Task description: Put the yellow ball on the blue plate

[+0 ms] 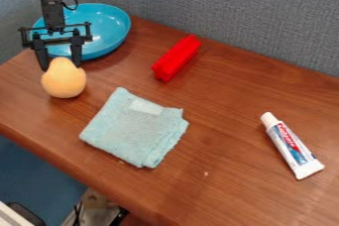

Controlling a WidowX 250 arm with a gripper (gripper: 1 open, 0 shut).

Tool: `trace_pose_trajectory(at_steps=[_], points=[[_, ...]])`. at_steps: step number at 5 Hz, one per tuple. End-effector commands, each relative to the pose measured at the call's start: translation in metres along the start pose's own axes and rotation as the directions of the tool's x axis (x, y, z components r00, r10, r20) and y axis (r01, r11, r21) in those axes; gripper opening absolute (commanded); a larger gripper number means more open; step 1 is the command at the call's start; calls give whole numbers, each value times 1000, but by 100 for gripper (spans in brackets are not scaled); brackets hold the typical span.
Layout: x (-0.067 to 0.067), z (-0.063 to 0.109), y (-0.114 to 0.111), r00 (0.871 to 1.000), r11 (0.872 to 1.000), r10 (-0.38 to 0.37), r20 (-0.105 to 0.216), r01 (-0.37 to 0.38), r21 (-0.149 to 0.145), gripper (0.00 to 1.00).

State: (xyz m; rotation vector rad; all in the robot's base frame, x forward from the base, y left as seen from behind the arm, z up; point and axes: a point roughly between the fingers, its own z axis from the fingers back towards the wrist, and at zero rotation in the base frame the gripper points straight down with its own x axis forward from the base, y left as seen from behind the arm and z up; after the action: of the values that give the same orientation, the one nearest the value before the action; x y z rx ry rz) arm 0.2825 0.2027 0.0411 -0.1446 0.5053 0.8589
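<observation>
**Spotter:** Where is everything from your side?

**Operator:** I have the yellow ball [62, 78] sitting on the wooden table [225, 161], far left, just in front of the blue plate [95, 29], which sits at the far-left corner against the grey wall. The gripper [55, 56] hangs right over the top of the ball, pointing steeply down.

**Spotter:** Is it gripping?

**Operator:** I read the fingers as spread, one on each side of the ball's upper part. Whether the tips already touch the ball I can't tell from this angle. The ball rests on the table, so nothing is lifted.

**Spotter:** How do you expect it to handle?

**Operator:** It looks smooth, matte and egg-shaped, probably light and fairly firm. My worry is the rounded taper: pinch too high and it may squirt downward out of the fingers. I'd take it across its widest part, low enough that the fingers pass the bulge, and close gently.

**Spotter:** Anything in the way?

**Operator:** No. The red block [175, 57], the teal cloth [135, 127] and the toothpaste tube [290, 144] all lie well to the right. The carry to the plate is short, though the ball could roll in that shallow glossy dish, so I'd release low.
</observation>
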Motion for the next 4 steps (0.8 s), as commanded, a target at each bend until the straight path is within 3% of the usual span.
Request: trace_pose_trajectory(at_steps=[1, 4], points=[[-2, 2, -11, 999, 999, -41, 8, 41, -5, 0], [0, -1, -14, 998, 998, -56, 0, 56, -6, 0]])
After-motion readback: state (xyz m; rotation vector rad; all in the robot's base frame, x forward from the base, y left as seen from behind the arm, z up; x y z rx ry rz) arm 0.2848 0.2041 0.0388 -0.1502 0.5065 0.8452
